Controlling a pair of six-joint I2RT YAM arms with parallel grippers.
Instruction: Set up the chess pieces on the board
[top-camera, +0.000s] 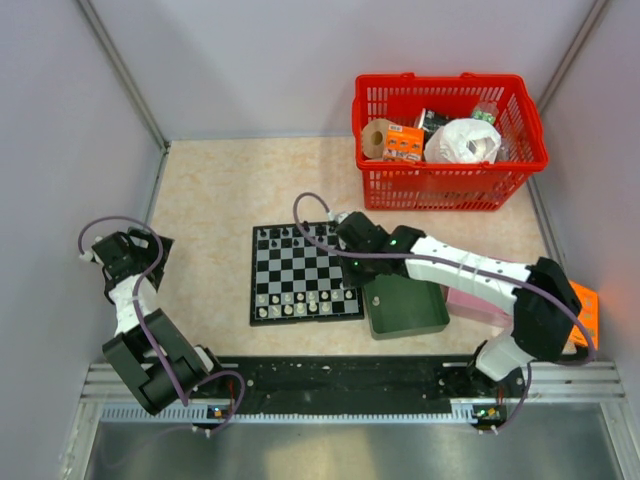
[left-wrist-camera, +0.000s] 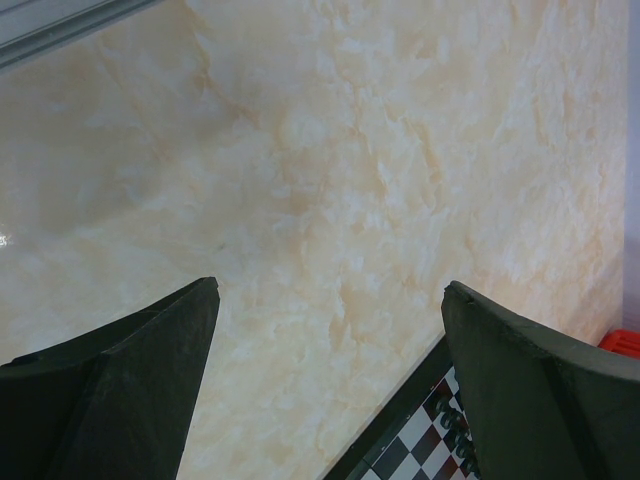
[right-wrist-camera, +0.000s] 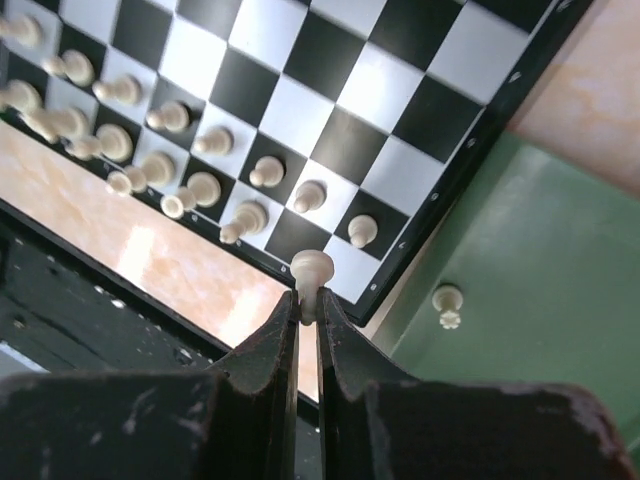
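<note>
The board (top-camera: 305, 272) lies mid-table, with whitish chess pieces (top-camera: 300, 300) in its near rows and black ones (top-camera: 290, 237) along its far row. My right gripper (top-camera: 352, 268) hangs over the board's near right corner. In the right wrist view it (right-wrist-camera: 308, 300) is shut on a whitish round-headed piece (right-wrist-camera: 311, 270), held above the board's (right-wrist-camera: 345, 140) corner edge. Several whitish pieces (right-wrist-camera: 200, 185) stand in two rows there. One whitish piece (right-wrist-camera: 447, 303) lies in the green tray (right-wrist-camera: 520, 260). My left gripper (top-camera: 130, 250) is open and empty (left-wrist-camera: 330, 290), left of the board (left-wrist-camera: 420, 440).
The dark green tray (top-camera: 405, 305) sits right against the board's right side, with a pink box (top-camera: 475, 305) beyond it and an orange thing (top-camera: 585, 310) at the far right. A red basket (top-camera: 450, 140) of items stands at the back right.
</note>
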